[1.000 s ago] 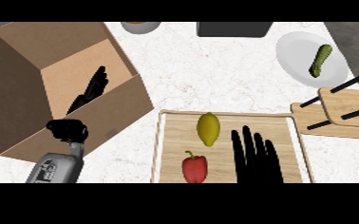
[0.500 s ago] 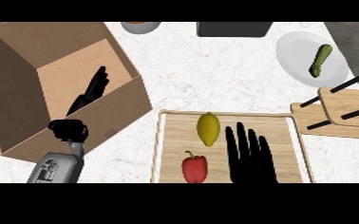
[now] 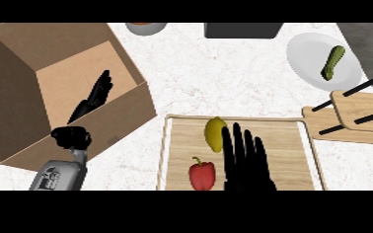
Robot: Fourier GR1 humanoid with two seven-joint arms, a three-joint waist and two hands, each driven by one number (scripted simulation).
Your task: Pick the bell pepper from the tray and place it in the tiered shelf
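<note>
Since the earlier frames the right hand (image 3: 246, 160) is being seen slightly further left across the tray (image 3: 291, 148), edging nearer the bell pepper (image 3: 203, 174); little else is being shifted

At the left of the frame one large cardboard box (image 3: 65, 89) is being shown open, with the left hand (image 3: 70, 138) being held over its lower edge, fingers extended inside it, nothing visibly gripped. One wooden tray is lying at lower centre. One white plate (image 3: 310, 54) is sitting at upper right, carrying one green vegetable (image 3: 333, 62). One tiered shelf (image 3: 350, 116) is being glimpsed at the right edge. The right hand is being held open, fingers straight and flat above the tray, gripping nothing. One yellow fruit (image 3: 215, 134) is lying at the tray's upper middle, and the one red bell pepper is lying at the tray's lower left, just left of the right hand

For the reach to be done well, the hand is probably best being brought leftward over the pepper and closed around its body, the yellow fruit being left undisturbed
</note>
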